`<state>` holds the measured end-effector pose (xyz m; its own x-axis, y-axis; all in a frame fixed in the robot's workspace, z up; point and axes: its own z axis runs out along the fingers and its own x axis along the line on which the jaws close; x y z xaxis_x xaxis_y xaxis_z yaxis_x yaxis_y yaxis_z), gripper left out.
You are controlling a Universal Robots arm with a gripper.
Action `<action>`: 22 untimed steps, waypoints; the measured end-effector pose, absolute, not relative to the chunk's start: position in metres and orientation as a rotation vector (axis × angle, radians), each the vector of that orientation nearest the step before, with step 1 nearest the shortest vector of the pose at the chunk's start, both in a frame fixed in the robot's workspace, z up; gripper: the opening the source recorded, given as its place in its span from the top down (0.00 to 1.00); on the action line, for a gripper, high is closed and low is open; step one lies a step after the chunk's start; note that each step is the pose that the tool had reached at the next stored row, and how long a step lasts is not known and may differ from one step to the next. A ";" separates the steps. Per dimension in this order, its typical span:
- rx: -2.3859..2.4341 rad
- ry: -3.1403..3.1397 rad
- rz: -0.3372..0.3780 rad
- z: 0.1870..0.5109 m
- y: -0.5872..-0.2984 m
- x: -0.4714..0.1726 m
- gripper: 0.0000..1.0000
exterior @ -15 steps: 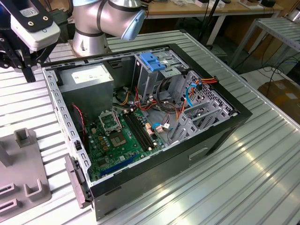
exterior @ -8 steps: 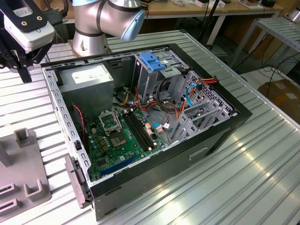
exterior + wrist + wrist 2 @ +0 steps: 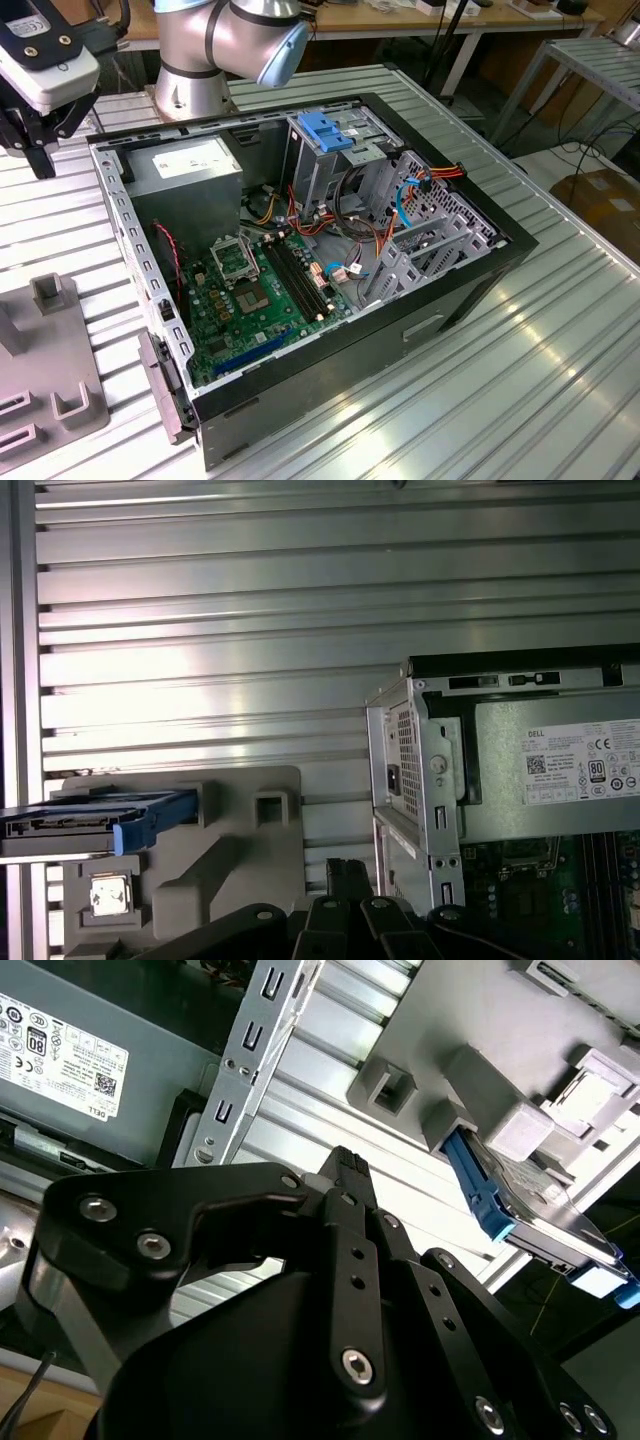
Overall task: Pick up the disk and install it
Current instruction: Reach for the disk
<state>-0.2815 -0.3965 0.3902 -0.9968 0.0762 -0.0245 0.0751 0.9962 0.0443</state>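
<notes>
The disk (image 3: pixel 545 1205) is a flat silver-grey drive in a blue plastic bracket (image 3: pixel 476 1195). It stands on edge in a slot of the grey fixture (image 3: pixel 480 1050). In the first wrist view the disk (image 3: pixel 70 824) shows edge-on on that fixture (image 3: pixel 250 850). My gripper (image 3: pixel 38 150) hangs at the exterior view's far left, beside the open computer case (image 3: pixel 300 250) and apart from the disk. Its black fingers (image 3: pixel 345 1175) are shut together with nothing between them. The fingertips (image 3: pixel 345 872) also show in the first wrist view.
Inside the case are a grey power-supply box (image 3: pixel 190 165), a green motherboard (image 3: pixel 250 290), loose cables and a metal drive cage with a blue latch (image 3: pixel 325 130). The case and the grey fixture (image 3: pixel 50 370) rest on a ribbed metal table (image 3: pixel 480 380).
</notes>
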 end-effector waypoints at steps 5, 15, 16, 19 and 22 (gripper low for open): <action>0.118 3.112 0.068 0.390 -0.396 -0.290 0.90; 0.118 3.112 0.068 0.389 -0.395 -0.307 0.90; 0.118 3.112 0.068 0.389 -0.395 -0.308 0.90; 0.118 3.112 0.068 0.389 -0.395 -0.312 0.90; 0.118 3.113 0.068 0.389 -0.395 -0.318 0.90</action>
